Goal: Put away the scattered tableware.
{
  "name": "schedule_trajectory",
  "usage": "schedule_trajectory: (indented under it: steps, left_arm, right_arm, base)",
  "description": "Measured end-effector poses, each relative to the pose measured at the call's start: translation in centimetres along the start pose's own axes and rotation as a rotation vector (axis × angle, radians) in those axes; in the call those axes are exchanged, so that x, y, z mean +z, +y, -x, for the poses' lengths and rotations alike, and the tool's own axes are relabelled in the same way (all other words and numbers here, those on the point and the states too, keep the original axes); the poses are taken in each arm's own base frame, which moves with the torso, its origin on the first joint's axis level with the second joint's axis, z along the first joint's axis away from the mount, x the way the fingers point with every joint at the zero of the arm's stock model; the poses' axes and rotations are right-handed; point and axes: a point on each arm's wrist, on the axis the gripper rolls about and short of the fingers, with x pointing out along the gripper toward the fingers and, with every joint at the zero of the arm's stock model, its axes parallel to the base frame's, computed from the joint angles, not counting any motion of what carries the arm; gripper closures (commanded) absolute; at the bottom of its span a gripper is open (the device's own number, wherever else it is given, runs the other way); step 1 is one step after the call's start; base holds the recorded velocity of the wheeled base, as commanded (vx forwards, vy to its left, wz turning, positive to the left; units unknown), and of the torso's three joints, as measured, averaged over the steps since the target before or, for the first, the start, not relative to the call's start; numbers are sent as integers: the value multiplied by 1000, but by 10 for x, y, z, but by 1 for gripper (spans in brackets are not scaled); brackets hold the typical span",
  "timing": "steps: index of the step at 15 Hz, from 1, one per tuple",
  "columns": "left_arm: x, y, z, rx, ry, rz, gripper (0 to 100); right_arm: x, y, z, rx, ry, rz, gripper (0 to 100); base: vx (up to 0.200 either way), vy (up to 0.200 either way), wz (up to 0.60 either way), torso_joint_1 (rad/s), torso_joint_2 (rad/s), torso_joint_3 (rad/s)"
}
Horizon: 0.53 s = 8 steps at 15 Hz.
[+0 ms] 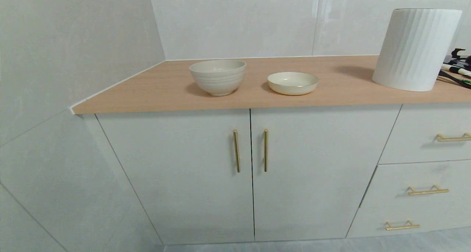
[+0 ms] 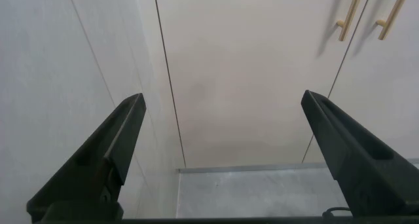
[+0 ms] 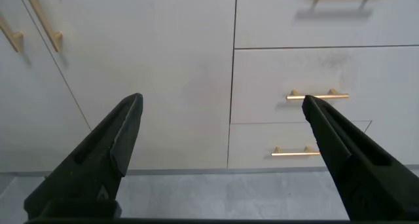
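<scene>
- The wooden countertop point(image 1: 147, 93) was the reference for everything here. On it stood a ribbed bowl point(image 1: 218, 76) and, just beside it toward the drawers' side, a shallow dish point(image 1: 293, 82) with a thin gold rim. They were near each other but not touching, and both stood upright close to the front edge of the countertop.
- Farther along the same countertop stood a tall white ribbed container point(image 1: 415, 48), well apart from the dish.
- Under the countertop two cabinet doors point(image 1: 184, 171) were shut, with two upright gold handles point(image 1: 236, 151) side by side at the seam. Beside them was a stack of drawers point(image 1: 430, 134), also shut.
- The left gripper point(image 2: 222, 101) was below the level of the countertop, facing the lower part of the left door, near the floor point(image 2: 249, 191). Its fingers were spread wide and held nothing.
- The right gripper point(image 3: 221, 103) was also below the countertop, facing the place where the right door meets the drawers. Its fingers were wide apart too, and empty.
- The relation that matters: both pieces of tableware lay above the grippers, on top of the countertop. The bowl sat over the left door, so I judge the left arm was the nearer one to it; the dish sat over the right door, nearer to the right arm.
- Both pieces were round, so they had no long axis to line up with. Probably a rim grasp from above would serve, after the arm rises.
</scene>
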Motion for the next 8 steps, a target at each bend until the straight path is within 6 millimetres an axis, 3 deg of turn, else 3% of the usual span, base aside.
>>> schedule_trajectory:
  steps: [6,7,8]
  left_arm:
    - [0,0,0,0,0,0,0]
    - [0,0,0,0,0,0,0]
    - [0,0,0,0,0,0,0]
  right_arm:
    - [1,0,0,7,-6,26,0]
    - [5,1,1,23,-13,22,0]
    - [22,1,6,65,-61,11,0]
  base:
    - [0,0,0,0,0,0]
    - [0,0,0,0,0,0]
    - [0,0,0,0,0,0]
